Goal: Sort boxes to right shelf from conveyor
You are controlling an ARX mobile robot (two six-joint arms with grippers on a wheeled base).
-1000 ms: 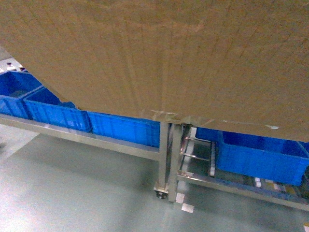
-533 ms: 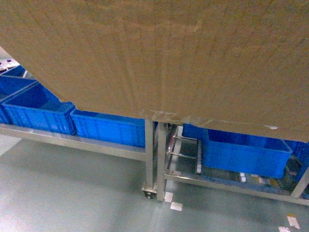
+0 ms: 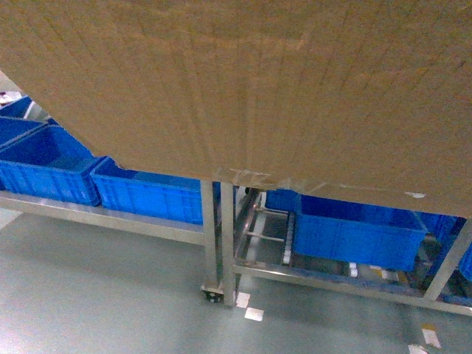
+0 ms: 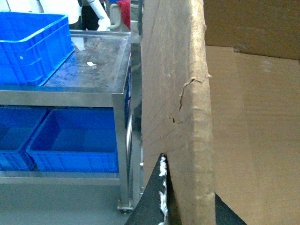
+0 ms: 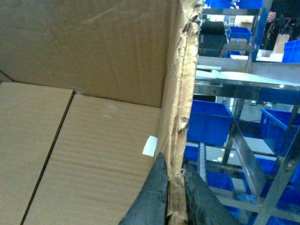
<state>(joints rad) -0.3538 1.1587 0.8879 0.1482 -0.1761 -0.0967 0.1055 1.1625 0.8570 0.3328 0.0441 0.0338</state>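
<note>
**In front of the steel racks: a big box held up between two grippers**

Up close, the cardboard box [image 3: 243,88] fills the head view, lifted above the floor. The left gripper [image 4: 164,187] is clamped over its left wall, and the right gripper [image 5: 174,197] pinches the torn right wall. The box looks light but bulky, with ragged, tearable rims, so hold low on both walls. The steel rack [image 3: 221,243] with blue crates [image 3: 354,228] stands near; the box hides most of the way ahead.
</note>
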